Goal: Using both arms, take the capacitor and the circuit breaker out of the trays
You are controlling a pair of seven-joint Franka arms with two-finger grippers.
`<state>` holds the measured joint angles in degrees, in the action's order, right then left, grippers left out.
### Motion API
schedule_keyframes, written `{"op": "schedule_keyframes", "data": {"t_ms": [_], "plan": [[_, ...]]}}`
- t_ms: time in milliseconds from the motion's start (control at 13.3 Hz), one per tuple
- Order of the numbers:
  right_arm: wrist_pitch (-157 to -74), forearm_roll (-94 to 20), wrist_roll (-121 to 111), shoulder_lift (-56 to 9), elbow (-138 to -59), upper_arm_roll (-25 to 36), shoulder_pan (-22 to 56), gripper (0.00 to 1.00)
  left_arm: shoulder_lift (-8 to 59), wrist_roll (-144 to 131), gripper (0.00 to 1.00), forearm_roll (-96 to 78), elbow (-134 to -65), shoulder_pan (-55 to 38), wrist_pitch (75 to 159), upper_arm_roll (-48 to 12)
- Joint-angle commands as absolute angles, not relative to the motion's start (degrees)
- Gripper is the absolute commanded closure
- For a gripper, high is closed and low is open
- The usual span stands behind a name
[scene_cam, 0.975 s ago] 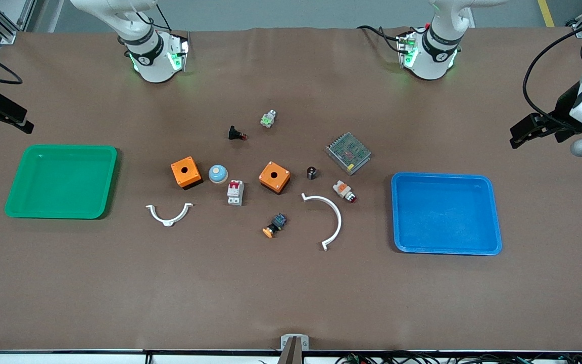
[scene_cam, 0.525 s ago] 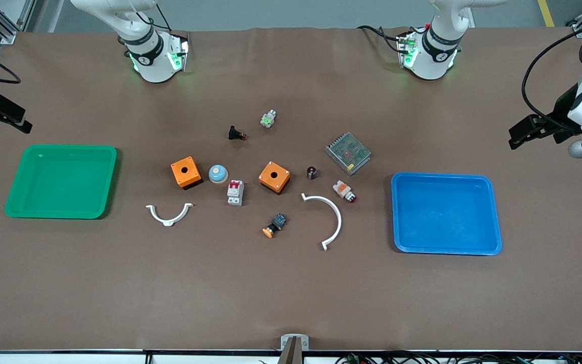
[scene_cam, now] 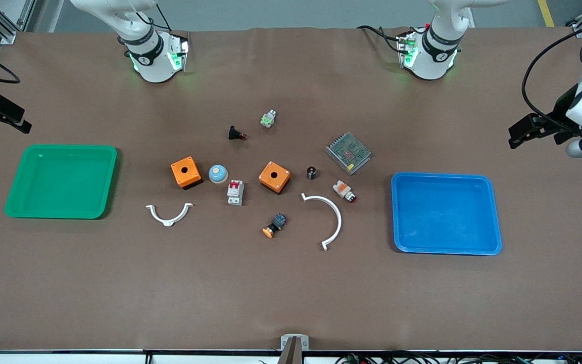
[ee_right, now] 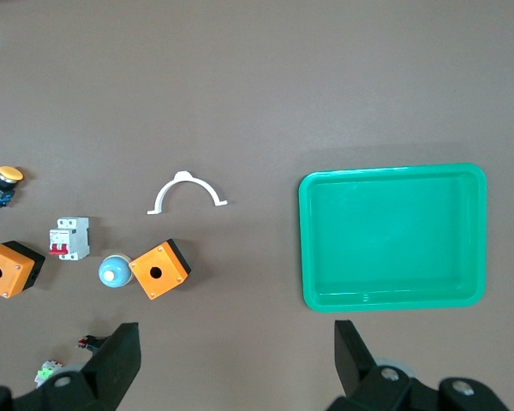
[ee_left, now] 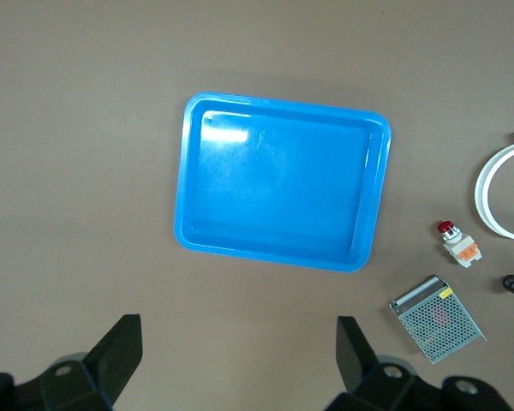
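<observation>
Both arms hang high at the ends of the surface. The left pincer (ee_left: 240,360) is spread wide and empty over bare surface beside the blue tray (scene_cam: 446,213). The right pincer (ee_right: 236,360) is likewise wide and empty by the green tray (scene_cam: 61,181). The capacitor (scene_cam: 311,173) and circuit breaker (scene_cam: 235,192) lie on the surface between the trays.

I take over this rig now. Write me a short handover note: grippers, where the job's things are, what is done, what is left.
Left gripper: open, holding nothing, over bare table beside the blue tray.
Right gripper: open, holding nothing, beside the green tray.
Capacitor: on the table, outside both trays, beside an orange box.
Circuit breaker: on the table between the two orange boxes, nearer the front camera.
Done: both parts are out; both trays hold nothing.
Left: apparently nothing.
</observation>
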<state>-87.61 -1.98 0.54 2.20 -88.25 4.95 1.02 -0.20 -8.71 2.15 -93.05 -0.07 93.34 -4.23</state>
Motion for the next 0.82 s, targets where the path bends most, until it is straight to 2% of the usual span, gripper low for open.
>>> {"op": "schedule_keyframes", "data": {"t_ms": [0,750], "plan": [[-86.9,-0.9,0.6,1.3,-86.6,4.2,0.1,0.0,0.3,-7.7,0.0,1.5,-92.1,-0.3,93.1,-4.0],[-86.9,0.8,0.6,1.3,-86.5,4.1,0.3,0.0,0.9,-11.5,0.0,1.2,-92.1,-0.2,93.0,-5.4]]}}
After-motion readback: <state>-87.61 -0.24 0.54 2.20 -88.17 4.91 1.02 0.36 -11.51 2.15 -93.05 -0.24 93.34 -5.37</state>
